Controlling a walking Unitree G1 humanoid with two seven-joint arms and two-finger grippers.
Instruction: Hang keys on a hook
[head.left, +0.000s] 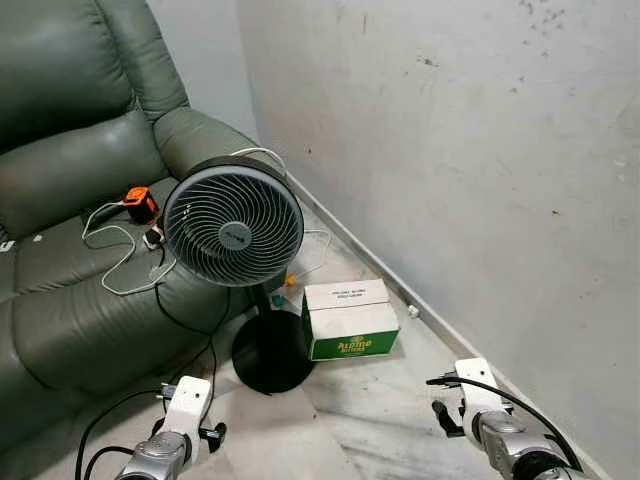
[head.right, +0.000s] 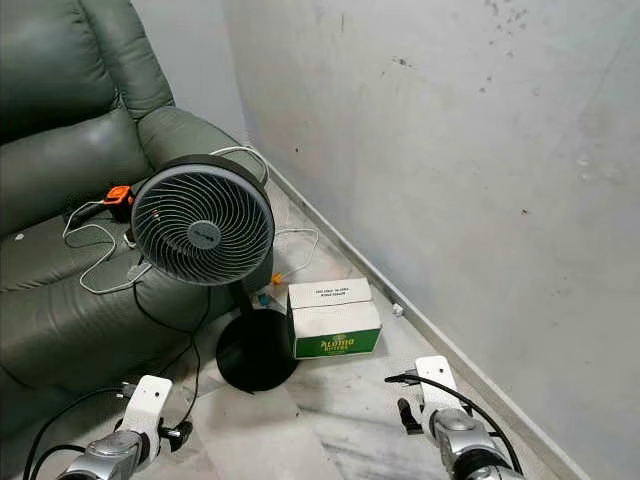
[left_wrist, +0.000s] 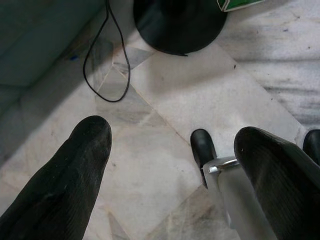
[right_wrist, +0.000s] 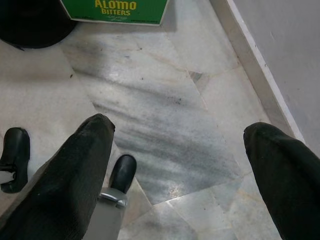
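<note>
Both grippers, left (left_wrist: 170, 165) and right (right_wrist: 180, 165), are hanging low in the frame, fingers spread wide, holding nothing. Looking around slowly is wise; the fan (head.left: 233, 226) is standing mid-frame.

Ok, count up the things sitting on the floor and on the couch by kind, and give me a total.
Pedestal fan: 1
Green and white Alomo Bitters box: 1
Orange and black device on the green couch: 1
White cable on the couch: 1
Small yellow, blue and white things on the floor: at least 3
Total: at least 7
</note>
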